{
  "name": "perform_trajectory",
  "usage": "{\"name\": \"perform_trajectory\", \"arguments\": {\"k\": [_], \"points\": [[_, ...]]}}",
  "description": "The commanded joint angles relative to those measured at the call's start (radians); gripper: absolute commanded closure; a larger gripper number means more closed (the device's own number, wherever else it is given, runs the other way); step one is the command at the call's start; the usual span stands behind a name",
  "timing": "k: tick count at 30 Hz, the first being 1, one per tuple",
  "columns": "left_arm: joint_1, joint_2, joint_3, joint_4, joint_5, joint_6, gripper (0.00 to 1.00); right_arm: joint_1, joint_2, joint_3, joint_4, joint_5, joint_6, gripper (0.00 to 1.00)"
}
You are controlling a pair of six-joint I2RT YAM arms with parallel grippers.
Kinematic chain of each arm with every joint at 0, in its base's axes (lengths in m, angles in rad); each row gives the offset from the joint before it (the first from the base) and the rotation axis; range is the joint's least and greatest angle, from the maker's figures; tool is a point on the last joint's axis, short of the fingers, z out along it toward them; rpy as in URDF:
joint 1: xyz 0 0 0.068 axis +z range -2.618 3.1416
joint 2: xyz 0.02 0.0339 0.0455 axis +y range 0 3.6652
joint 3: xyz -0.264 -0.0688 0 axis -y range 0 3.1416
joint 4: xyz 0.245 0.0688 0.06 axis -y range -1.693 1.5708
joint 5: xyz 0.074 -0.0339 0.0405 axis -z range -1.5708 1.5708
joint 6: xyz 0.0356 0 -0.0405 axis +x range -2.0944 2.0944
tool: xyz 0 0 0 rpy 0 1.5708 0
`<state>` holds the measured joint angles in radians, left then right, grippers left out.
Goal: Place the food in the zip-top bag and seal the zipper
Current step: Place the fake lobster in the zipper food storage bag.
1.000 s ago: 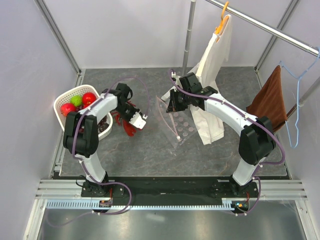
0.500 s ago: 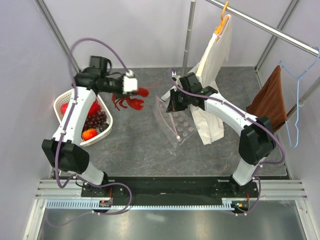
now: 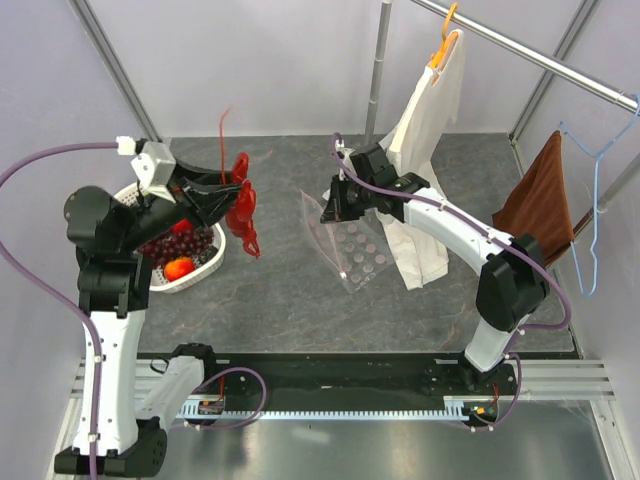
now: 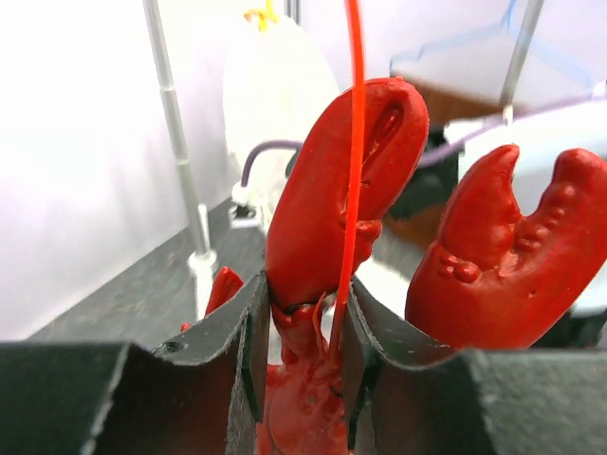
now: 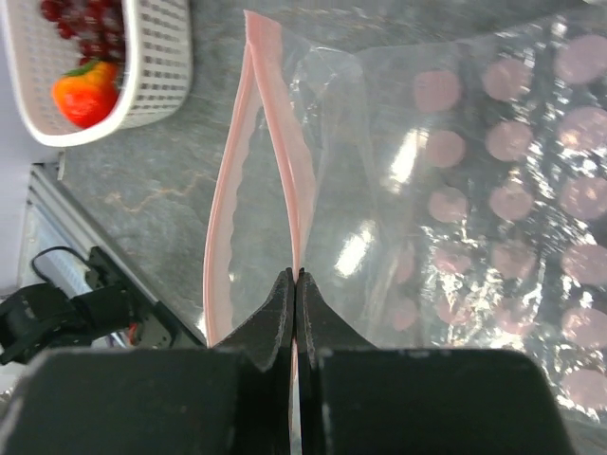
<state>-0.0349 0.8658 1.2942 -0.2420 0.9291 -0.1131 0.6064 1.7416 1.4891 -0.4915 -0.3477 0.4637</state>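
My left gripper point(image 3: 228, 200) is shut on a red toy lobster point(image 3: 243, 205) and holds it in the air between the basket and the bag. In the left wrist view the fingers point(image 4: 248, 332) clamp its body, with both claws point(image 4: 503, 246) sticking out beyond them. My right gripper point(image 3: 333, 207) is shut on one lip of the pink zipper point(image 5: 275, 123) of the clear dotted zip-top bag point(image 3: 352, 248), lifting it. The bag's mouth gapes open in the right wrist view point(image 5: 455, 190). Purple grapes point(image 3: 185, 243) and an orange fruit point(image 3: 180, 268) lie in the white basket point(image 3: 205, 265).
A cream shirt point(image 3: 428, 120) hangs on a rail behind the bag, beside an upright pole point(image 3: 378, 70). A brown cloth point(image 3: 540, 200) and a blue hanger point(image 3: 592, 210) hang at the right. Walls close in the left and back.
My left arm has lifted the lobster off the table, swung it up and now holds it high beside the basket. My right gripper has shifted slightly left, still holding the bag's lip.
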Motion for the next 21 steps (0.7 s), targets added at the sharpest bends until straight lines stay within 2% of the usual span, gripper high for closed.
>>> {"name": "perform_trajectory", "arguments": {"k": [1,5,10,14,21], "points": [[-0.013,0.001,-0.133,0.377,-0.15,-0.46,0.98,0.044,-0.011,0.088,0.062,-0.024,0.044,1.0],[-0.113,0.028,-0.153,0.423,-0.307,-0.49,0.98,0.073,-0.004,0.126,0.06,-0.019,0.058,1.0],[-0.229,0.071,-0.184,0.521,-0.403,-0.455,0.98,0.089,0.002,0.134,0.064,-0.017,0.075,1.0],[-0.286,0.105,-0.2,0.57,-0.4,-0.384,0.98,0.09,0.003,0.134,0.067,-0.031,0.079,1.0],[-0.286,0.125,-0.251,0.581,-0.331,-0.209,0.98,0.09,-0.027,0.111,0.071,-0.074,0.069,1.0]]}}
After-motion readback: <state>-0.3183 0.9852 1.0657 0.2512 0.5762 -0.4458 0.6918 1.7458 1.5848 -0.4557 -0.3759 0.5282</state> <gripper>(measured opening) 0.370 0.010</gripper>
